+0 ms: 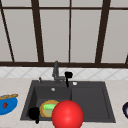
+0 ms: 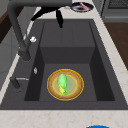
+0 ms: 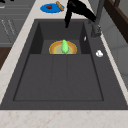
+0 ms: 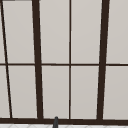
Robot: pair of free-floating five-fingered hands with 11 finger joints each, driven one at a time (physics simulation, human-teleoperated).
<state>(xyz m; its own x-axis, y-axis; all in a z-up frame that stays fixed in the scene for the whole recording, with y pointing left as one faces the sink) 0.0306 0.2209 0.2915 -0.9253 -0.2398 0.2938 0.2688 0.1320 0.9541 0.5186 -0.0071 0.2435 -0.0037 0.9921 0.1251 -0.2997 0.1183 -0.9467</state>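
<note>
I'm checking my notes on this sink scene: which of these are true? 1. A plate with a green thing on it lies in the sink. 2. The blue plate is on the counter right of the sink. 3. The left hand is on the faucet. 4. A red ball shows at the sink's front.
1. True: the plate, yellow-rimmed, lies in the left basin of the sink, and the green thing lies on it.
2. False: the blue plate is on the counter left of the sink.
3. False: the left hand is at the sink's front left corner, apart from the faucet; the right hand shows beside the faucet.
4. True: the red ball shows there in the front view.
</note>
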